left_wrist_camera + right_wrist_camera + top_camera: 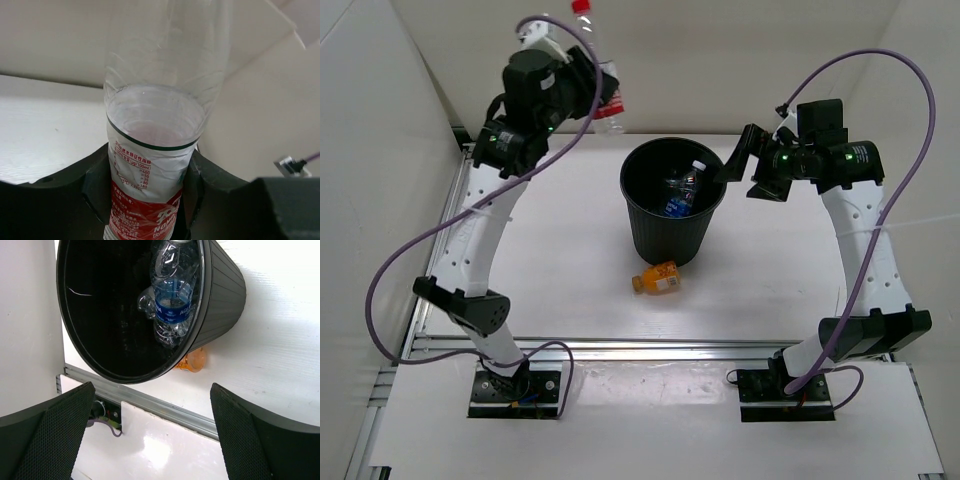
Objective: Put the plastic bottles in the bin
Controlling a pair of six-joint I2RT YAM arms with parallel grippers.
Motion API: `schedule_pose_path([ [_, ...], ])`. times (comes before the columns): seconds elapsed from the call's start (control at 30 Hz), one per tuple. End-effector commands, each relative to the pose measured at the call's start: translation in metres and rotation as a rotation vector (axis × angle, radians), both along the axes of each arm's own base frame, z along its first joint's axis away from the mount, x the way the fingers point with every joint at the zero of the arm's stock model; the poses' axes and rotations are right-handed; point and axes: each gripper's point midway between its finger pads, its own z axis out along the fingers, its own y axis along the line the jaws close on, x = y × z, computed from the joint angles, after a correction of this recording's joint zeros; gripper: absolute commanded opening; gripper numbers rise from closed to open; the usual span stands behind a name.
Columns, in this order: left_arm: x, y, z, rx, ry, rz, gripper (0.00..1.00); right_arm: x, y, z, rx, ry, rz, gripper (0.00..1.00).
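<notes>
Red-label bottle [145, 170] gripped in left jaws; blue-label btl [172, 305] inside bin [222, 295].

place: robot lab | seen: white panel walls [380, 100], aluminium rail [650, 346], left arm [470, 235], right arm [865, 235] bolted to table [560, 260]

Bin [672, 232] sits mid-table with binned bottles [682, 192] inside, lying bottle [656, 279] on the table just in front of its base, held bottle [609, 108] clamped in left gripper [588, 78] behind-left of it, right gripper [738, 158] near its right rim.
</notes>
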Motion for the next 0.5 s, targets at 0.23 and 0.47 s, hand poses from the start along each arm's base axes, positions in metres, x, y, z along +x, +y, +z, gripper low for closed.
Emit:
schedule_pose_path([
  [0.23, -0.035, -0.134, -0.121, 0.227, 0.198, -0.356, 0.62, -0.001, -0.011, 0.019, -0.005, -0.092, -0.031, 1.00],
  [0.47, -0.056, -0.073, -0.066, 0.264, 0.083, -0.202, 1.00, -0.007, -0.018, -0.003, -0.026, -0.056, -0.080, 1.00],
])
